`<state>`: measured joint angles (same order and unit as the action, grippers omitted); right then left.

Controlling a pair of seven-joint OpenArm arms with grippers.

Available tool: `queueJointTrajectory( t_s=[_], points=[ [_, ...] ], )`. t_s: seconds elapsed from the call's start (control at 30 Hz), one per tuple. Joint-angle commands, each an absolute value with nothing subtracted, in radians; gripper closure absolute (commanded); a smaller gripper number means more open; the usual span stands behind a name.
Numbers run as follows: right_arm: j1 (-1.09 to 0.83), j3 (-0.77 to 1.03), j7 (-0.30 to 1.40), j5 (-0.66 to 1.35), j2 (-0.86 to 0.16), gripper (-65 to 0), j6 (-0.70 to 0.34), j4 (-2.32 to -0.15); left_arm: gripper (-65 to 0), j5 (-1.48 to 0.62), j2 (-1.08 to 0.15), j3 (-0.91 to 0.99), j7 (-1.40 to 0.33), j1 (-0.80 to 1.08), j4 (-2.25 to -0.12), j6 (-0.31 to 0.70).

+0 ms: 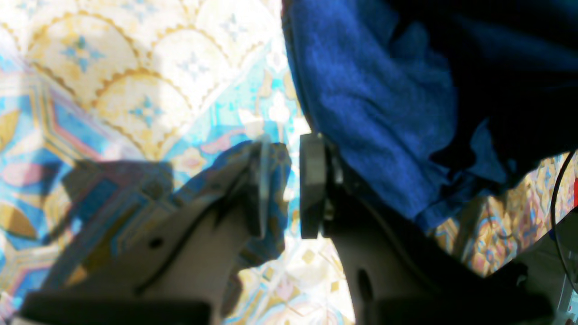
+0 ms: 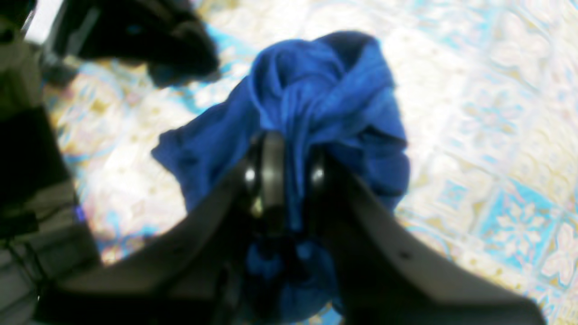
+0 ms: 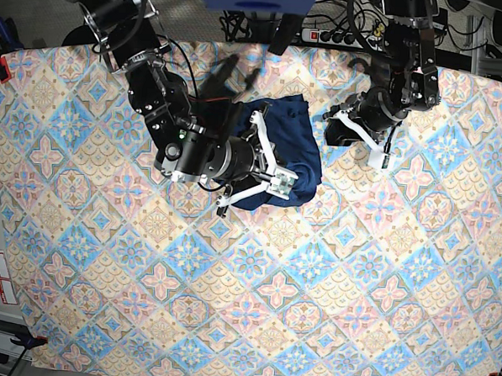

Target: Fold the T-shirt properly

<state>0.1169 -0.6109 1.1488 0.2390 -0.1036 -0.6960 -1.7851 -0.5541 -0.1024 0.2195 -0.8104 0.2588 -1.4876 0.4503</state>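
The T-shirt point(image 3: 281, 129) is a bunched navy heap on the patterned tablecloth, a little behind the table's middle. My right gripper point(image 3: 281, 179) is shut on a gathered fold at the heap's front right; in the right wrist view point(image 2: 292, 178) blue fabric point(image 2: 325, 85) is pinched between the pads and spills out above and below them. My left gripper point(image 3: 381, 155) is beside the heap. In the left wrist view point(image 1: 284, 185) its pads stand a small gap apart with only tablecloth between them. Blue fabric point(image 1: 370, 90) lies close against the outside of one finger.
The tablecloth point(image 3: 254, 289) covers the whole table; its scalloped pattern point(image 1: 117, 76) shows ahead of the left gripper. A power strip with cables point(image 3: 343, 34) lies behind the back edge. Both arm bases stand at the back.
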Motion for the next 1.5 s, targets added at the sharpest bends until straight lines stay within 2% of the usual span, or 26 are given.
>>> queueJointTrajectory(
  t_s=[0.0, 0.13, 0.2, 0.33, 0.53, 0.63, 0.9, 1.47],
  points=[
    [0.137, -0.624, 1.127, 0.254, -0.097, -8.2, -0.698, -1.802, -11.0, -0.572, -0.108, 0.222, -0.794, 0.257, -1.504, 0.460],
    [0.137, -0.688, 1.127, 0.257, -0.101, -21.0, -0.698, -1.804, -11.1, -0.572, -0.108, 0.222, -0.792, 0.257, -1.504, 0.460],
    [0.137, -0.699, 1.127, 0.257, -0.105, -24.2, -0.698, -1.811, -11.1, -0.572, -0.108, 0.222, -0.792, 0.257, -1.504, 0.460],
    [0.137, -0.627, 1.127, 0.252, -0.125, -24.3, -0.698, -1.813, -11.1, -0.572, -0.110, 0.222, -0.792, 0.259, -1.504, 0.460],
    [0.107, -0.321, 1.127, 0.249, -0.157, -24.5, -0.698, -1.776, -11.0, -0.572, -0.110, 0.222, -0.792, 0.262, -1.504, 0.460],
    [0.104, -0.226, 1.127, 0.252, -0.162, -24.7, -0.698, -1.712, -11.1, -0.572, -0.108, 0.222, -0.789, 0.265, -1.504, 0.460],
    [0.110, -0.225, 1.125, 0.257, -0.183, -24.8, -0.698, -1.595, -11.1, -0.572, -0.105, 0.217, -0.792, 0.260, -1.506, 0.460],
    [0.147, -0.229, 1.132, 0.260, -0.127, -24.8, -0.698, -1.592, -11.0, -0.572, -0.105, 0.220, -0.792, 0.260, -1.506, 0.460]
  ],
)
